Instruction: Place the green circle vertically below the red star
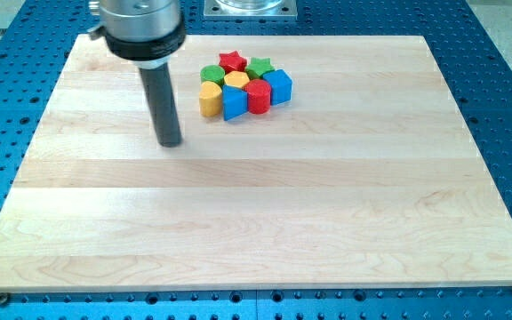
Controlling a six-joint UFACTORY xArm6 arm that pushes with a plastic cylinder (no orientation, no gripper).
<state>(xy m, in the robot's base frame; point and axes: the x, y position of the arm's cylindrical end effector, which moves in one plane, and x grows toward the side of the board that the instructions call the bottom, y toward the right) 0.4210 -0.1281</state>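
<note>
The green circle [212,74] sits at the left end of a tight cluster of blocks near the view's top centre. The red star [232,61] lies just to its upper right, touching it. My tip [171,142] rests on the board to the left of and below the cluster, a short gap from the green circle.
The cluster also holds a green star [259,68], a yellow hexagon [236,80], a yellow block [209,100], a blue block [234,103], a red cylinder [258,96] and a blue cube [279,86]. The wooden board [256,222] lies on a blue perforated table.
</note>
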